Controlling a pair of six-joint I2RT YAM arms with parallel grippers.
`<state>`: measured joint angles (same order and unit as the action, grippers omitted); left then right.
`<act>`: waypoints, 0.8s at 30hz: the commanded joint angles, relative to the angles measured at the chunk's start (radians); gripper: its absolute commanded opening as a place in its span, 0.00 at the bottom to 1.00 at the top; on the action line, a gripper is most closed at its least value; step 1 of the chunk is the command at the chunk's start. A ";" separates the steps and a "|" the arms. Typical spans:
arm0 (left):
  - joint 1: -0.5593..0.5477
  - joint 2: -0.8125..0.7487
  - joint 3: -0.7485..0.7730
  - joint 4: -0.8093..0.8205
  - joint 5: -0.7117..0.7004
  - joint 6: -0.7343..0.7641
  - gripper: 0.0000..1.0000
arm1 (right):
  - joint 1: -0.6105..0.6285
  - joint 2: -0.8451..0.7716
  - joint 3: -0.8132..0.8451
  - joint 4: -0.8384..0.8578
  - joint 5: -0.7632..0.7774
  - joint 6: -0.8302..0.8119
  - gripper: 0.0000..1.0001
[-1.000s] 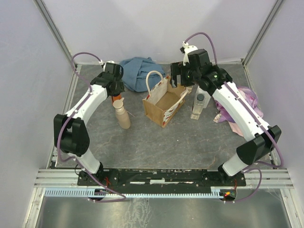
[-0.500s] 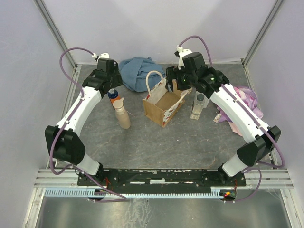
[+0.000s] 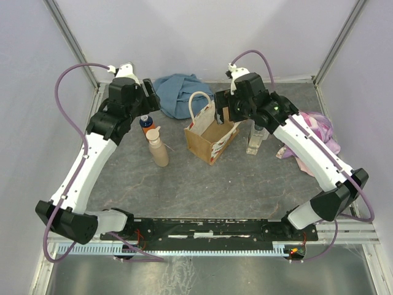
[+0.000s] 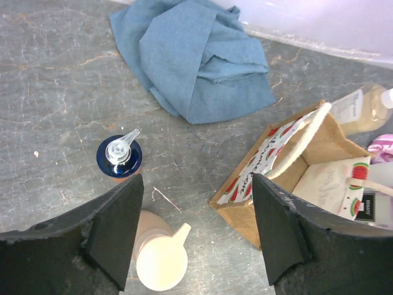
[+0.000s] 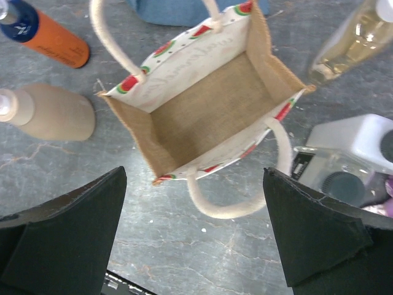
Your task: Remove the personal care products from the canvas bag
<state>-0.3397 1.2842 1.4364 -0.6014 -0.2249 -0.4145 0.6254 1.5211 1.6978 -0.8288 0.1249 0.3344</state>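
Note:
The canvas bag stands open at mid-table; the right wrist view shows its inside empty. A beige pump bottle and an orange bottle with a blue cap stand left of it. A clear dark-capped bottle stands right of it. The right wrist view also shows a white bottle and an amber bottle. My left gripper is open and empty above the orange bottle. My right gripper is open and empty above the bag's rim.
A blue cloth lies behind the bag. A pink-purple cloth lies at the right, under my right arm. White walls and metal posts close the table on three sides.
My left gripper has let go of the orange bottle and risen up and to the left. The bottle stays standing. My right gripper has shifted slightly left over the bag.

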 commanded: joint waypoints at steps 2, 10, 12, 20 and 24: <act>0.008 -0.024 0.031 -0.062 -0.078 0.006 0.87 | -0.145 -0.083 -0.022 0.013 0.017 -0.008 1.00; 0.016 -0.070 -0.031 -0.068 -0.040 0.001 0.94 | -0.330 -0.150 -0.140 0.007 -0.009 -0.068 1.00; 0.016 -0.085 -0.056 -0.067 -0.064 0.002 0.94 | -0.344 -0.181 -0.171 0.012 0.038 -0.075 1.00; 0.016 -0.092 -0.105 -0.052 -0.068 0.004 0.96 | -0.415 -0.241 -0.245 0.070 -0.009 -0.040 1.00; 0.017 -0.079 -0.103 -0.050 -0.072 0.007 0.96 | -0.426 -0.219 -0.237 0.066 -0.040 -0.044 1.00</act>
<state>-0.3267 1.2037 1.3304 -0.6819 -0.2863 -0.4137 0.2066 1.2930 1.4445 -0.8051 0.1238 0.2909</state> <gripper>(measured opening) 0.960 0.999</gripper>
